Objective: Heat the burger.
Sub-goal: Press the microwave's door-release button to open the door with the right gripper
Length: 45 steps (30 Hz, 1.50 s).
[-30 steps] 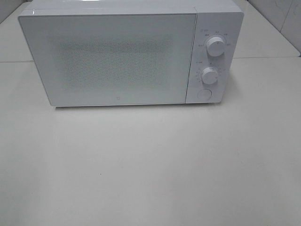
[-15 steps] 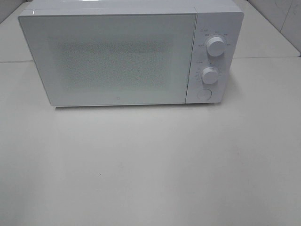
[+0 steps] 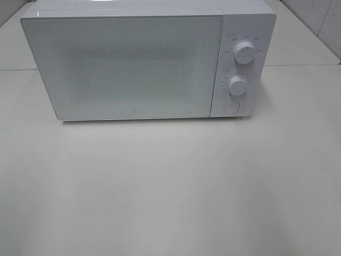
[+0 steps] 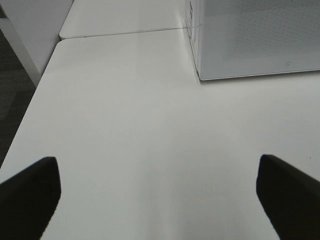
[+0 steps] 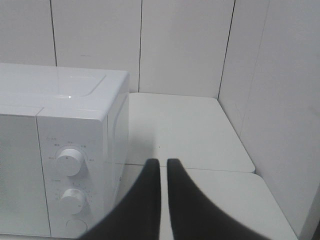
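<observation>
The white worktop (image 3: 170, 186) fills the exterior high view. From 3 o'clock through 6 to 9 o'clock it lies bare, giving broad room in front of the microwave (image 3: 144, 58). A seam (image 3: 298, 65) crosses it at 3 o'clock, level with the microwave's middle. On the 9 o'clock side the left wrist view shows the worktop's long edge and a rounded corner, with dark floor (image 4: 15, 100) beyond. At 3 o'clock, tiled wall panels (image 5: 185, 45) close off the worktop's far corner.

The microwave stands at 12 o'clock, its front edge parallel to the near edge. Its door (image 3: 128, 66) is flush and closed. The dotted window shows nothing behind it, so the burger's place cannot be told.

The left tool (image 4: 157, 167) hangs released over bare worktop near the microwave's door-side corner, fingers wide apart and gripping nothing. The right tool (image 5: 163, 162) is clenched to a thin slit with nothing in it, off the microwave's control side.

On the panel at the microwave's 3 o'clock end sit the upper knob (image 3: 244, 53), the lower knob (image 3: 238, 85) and a round button (image 3: 231, 106).

Compared with the earlier exterior frames, the microwave, door and knobs sit exactly as before.
</observation>
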Each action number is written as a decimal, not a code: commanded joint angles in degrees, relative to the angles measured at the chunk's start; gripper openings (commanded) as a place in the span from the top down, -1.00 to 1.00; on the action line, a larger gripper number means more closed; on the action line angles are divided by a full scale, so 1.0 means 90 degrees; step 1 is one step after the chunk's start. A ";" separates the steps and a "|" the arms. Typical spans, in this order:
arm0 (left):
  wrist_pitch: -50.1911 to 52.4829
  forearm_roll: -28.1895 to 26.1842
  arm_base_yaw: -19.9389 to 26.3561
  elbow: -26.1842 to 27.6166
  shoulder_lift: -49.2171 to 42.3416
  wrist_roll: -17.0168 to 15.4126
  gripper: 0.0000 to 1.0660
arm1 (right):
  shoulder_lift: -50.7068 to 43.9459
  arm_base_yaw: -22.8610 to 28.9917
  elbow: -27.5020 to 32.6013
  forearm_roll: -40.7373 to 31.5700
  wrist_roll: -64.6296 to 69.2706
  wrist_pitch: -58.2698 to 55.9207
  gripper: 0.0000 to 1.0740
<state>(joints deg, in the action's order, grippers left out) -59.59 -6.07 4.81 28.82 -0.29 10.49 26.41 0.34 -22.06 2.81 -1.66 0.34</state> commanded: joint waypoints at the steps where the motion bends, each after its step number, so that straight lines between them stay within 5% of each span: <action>1: 0.0025 0.0006 0.0006 -0.0019 -0.0121 -0.0038 -0.89 | 0.0306 -0.0032 0.0204 0.0083 -0.0153 0.0637 0.95; 21: 0.0025 0.0006 0.0006 -0.0019 -0.0121 -0.0038 -0.89 | 0.3425 -0.0032 0.1413 0.0223 -0.0076 0.4367 0.98; 40: 0.0025 0.0006 0.0006 -0.0019 -0.0121 -0.0038 -0.89 | 0.5819 0.0006 0.1413 0.0586 0.1076 0.6411 0.90; 45: 0.0025 0.0006 0.0006 -0.0019 -0.0121 -0.0038 -0.89 | 0.6462 0.0598 0.1413 0.0318 0.2457 0.6793 1.00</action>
<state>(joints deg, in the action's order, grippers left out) -59.59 -6.07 4.81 28.82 -0.29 10.49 82.56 3.61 -9.57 6.19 13.92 59.36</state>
